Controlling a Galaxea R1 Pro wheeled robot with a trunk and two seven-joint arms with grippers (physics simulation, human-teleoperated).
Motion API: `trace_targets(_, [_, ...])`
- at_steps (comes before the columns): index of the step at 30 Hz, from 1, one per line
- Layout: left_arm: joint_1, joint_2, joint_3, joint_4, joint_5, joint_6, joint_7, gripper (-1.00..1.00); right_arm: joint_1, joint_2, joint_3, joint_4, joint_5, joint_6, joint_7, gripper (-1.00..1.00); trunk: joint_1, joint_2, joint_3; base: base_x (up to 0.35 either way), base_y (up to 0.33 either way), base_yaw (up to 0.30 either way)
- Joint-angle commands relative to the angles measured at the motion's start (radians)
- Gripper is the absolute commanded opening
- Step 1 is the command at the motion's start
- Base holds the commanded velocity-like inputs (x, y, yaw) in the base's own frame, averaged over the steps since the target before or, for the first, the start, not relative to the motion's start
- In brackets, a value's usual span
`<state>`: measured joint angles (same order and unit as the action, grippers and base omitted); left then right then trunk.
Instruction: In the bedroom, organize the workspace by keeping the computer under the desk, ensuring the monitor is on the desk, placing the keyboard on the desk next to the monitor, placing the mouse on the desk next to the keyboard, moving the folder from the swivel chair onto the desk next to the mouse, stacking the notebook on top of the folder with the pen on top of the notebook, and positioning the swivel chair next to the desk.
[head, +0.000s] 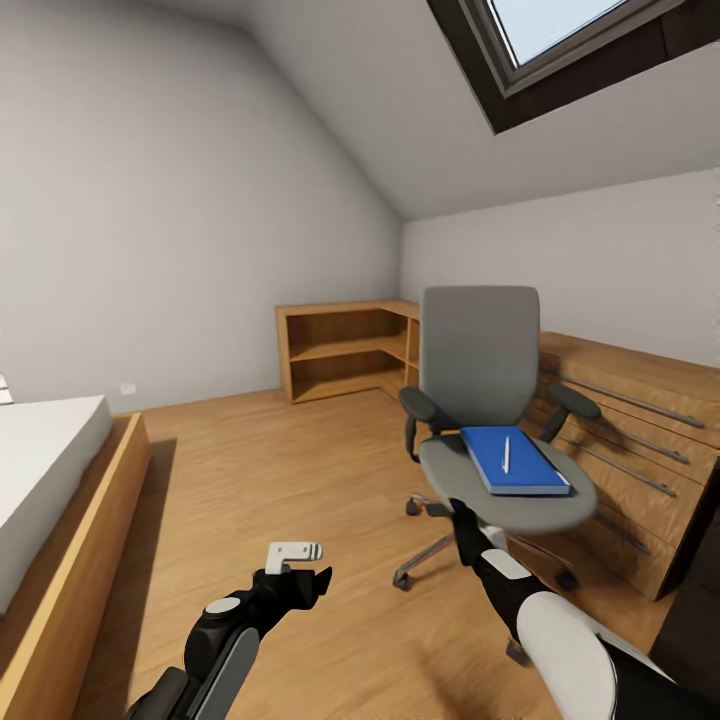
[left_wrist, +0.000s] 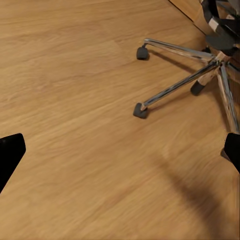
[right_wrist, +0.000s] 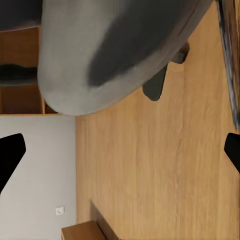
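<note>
folder (head: 513, 462) and pen (head: 506, 453) are still lying on the swivel chair (head: 480, 400); nothing is being gripped, both claws (head: 296, 551) (head: 462, 512) open.

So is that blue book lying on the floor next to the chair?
No, the blue book lies on the seat of the swivel chair, with a white pen resting on top of it.

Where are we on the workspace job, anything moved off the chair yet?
Nothing looks done yet. The blue folder lies on the swivel chair seat with the pen on top; I cannot tell whether a notebook lies between them. In hand: nothing, both the left hand and right hand are open, the right near the seat. All placements remain.
</note>
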<state>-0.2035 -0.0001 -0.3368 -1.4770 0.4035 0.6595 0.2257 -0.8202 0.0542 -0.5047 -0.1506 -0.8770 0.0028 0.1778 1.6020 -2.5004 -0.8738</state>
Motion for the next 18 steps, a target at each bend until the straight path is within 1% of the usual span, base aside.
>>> trace_targets(1, [-0.001, 0.000, -0.001, -0.002, 0.010, 0.003, 0.009, 1.00, -0.001, 0.000, 0.000, 0.000, -0.010, 0.000, 0.002, 1.00, 0.000, 0.000, -0.002, 0.000, 0.000, -0.172])
trace_targets(2, [-0.001, 0.000, -0.001, -0.002, 0.009, 0.003, 0.009, 1.00, -0.001, -0.006, -0.001, 0.000, -0.011, 0.001, 0.002, 1.00, 0.000, 0.000, -0.004, 0.000, 0.000, -0.160])
trace_targets(6, [0.000, 0.000, -0.001, -0.002, 0.009, 0.003, 0.009, 1.00, -0.001, -0.012, -0.001, 0.000, -0.013, 0.002, 0.002, 1.00, 0.000, 0.000, -0.009, 0.000, 0.000, -0.153])
trace_targets(11, [0.000, 0.000, -0.001, -0.002, 0.009, 0.003, 0.009, 1.00, -0.001, -0.013, -0.002, 0.000, -0.013, 0.002, 0.003, 1.00, 0.000, 0.000, -0.015, 0.000, 0.000, -0.132])
trace_targets(15, [-0.001, 0.000, -0.001, -0.002, 0.009, 0.003, 0.009, 1.00, -0.001, -0.010, -0.002, 0.002, -0.013, 0.002, 0.003, 1.00, 0.000, 0.000, -0.019, -0.034, 0.031, -0.030])
trace_targets(18, [-0.001, 0.000, 0.000, -0.002, 0.009, 0.003, 0.009, 1.00, -0.001, -0.008, -0.001, 0.003, -0.011, 0.002, 0.004, 1.00, 0.000, 0.000, -0.020, -0.153, 0.143, -0.010])
